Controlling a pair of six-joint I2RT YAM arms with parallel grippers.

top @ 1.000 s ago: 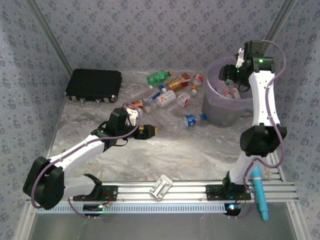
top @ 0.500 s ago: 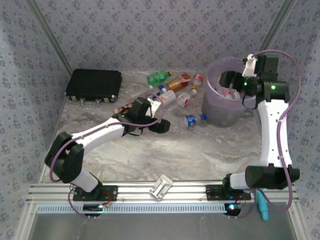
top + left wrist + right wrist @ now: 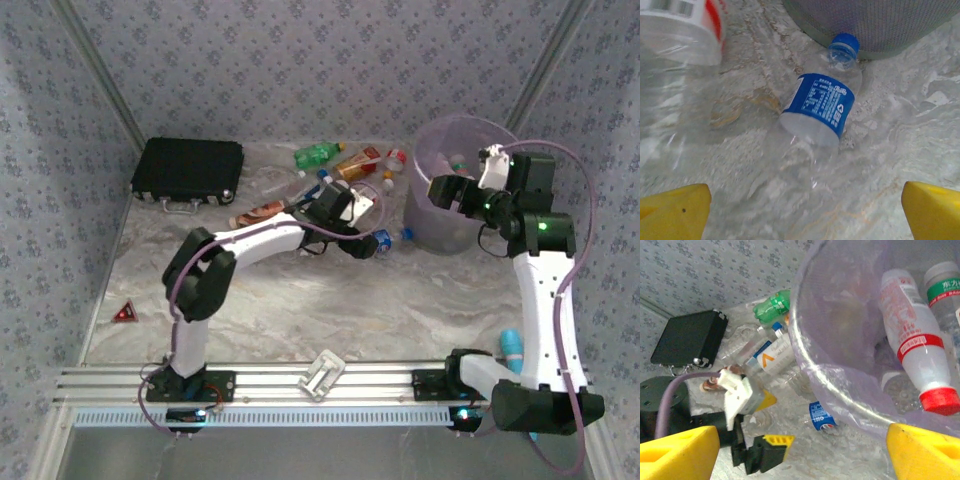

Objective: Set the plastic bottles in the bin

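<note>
A clear bottle (image 3: 819, 107) with a blue label and blue cap lies on the marble table, its cap against the foot of the pale-purple bin (image 3: 875, 25). My left gripper (image 3: 802, 220) is open right over its clear lower half, one yellow fingertip on each side. From above, the left gripper (image 3: 358, 238) sits just left of that bottle (image 3: 381, 241). My right gripper (image 3: 447, 192) hangs open and empty over the bin's (image 3: 445, 232) near rim. Inside the bin (image 3: 840, 390) lie a white red-capped bottle (image 3: 912, 340) and a green-labelled one (image 3: 945, 290). Several more bottles (image 3: 340, 165) lie behind my left arm.
A black case (image 3: 188, 170) lies at the back left. A small red triangle (image 3: 125, 312) rests on the table at the left. A white bracket (image 3: 323, 374) sits on the front rail, and a teal handle (image 3: 512, 345) stands by the right arm's base.
My left arm has stretched right, from the table's middle to the blue-labelled bottle beside the bin. My right gripper has moved up and toward the front, from above the bin to its near rim.
</note>
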